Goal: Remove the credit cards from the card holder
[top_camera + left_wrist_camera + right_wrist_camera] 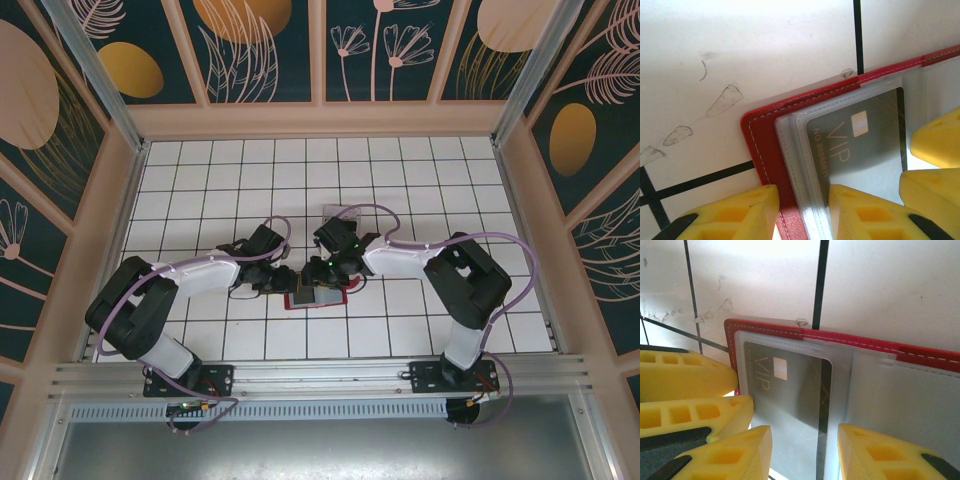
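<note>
The red card holder [297, 298] lies open on the tiled floor between both arms. In the left wrist view its red cover [760, 140] frames clear sleeves, and a dark grey credit card [860, 145] marked VIP sits in the top sleeve. My left gripper [802, 202] is part open at the holder's edge, with the red rim and the sleeve edges between its yellow fingers. My right gripper [805, 445] stands open over the same credit card [790, 385], one finger above the card and the other just past its striped edge. The card holder's far rim [865, 340] runs across that view.
A clear plastic box [340, 213] sits on the tiles behind the right gripper. The left gripper's yellow fingers [685, 375] crowd the holder's left side, and the right gripper's fingers [935, 142] crowd its other side. Dark patterned walls enclose the floor.
</note>
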{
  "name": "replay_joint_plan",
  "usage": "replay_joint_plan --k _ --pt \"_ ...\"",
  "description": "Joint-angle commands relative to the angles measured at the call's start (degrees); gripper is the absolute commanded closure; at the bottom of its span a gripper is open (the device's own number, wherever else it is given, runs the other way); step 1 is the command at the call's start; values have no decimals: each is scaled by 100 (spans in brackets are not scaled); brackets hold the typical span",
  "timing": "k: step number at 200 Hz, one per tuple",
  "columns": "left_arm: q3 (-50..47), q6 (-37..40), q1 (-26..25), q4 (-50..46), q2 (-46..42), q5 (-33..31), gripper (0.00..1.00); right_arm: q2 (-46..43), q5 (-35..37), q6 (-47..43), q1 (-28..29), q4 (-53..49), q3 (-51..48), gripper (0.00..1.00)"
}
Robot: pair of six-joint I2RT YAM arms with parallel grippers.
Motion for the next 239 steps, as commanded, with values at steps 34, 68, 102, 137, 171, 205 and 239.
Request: replay_joint_plan --k 34,68,102,137,171,205,239 --pt "-41 119 -23 -297 244 -331 65 -139 -60 -44 63 27 164 61" --pt "-18 132 -14 -301 262 -320 65 -40 -248 2 65 219 141 62" --pt "4 157 -17 -332 262 -339 65 85 -253 2 62 247 116 62" --pt "-1 159 -17 -341 271 -333 66 182 -108 -59 72 110 130 62" --pt "-2 158 -14 -340 271 -340 66 254 -24 -107 97 20 171 63" --pt "-23 150 -20 -343 264 -357 66 288 118 -147 131 -148 237 63" --pt "-14 159 -18 -376 278 -388 66 258 393 -217 174 -461 372 64"
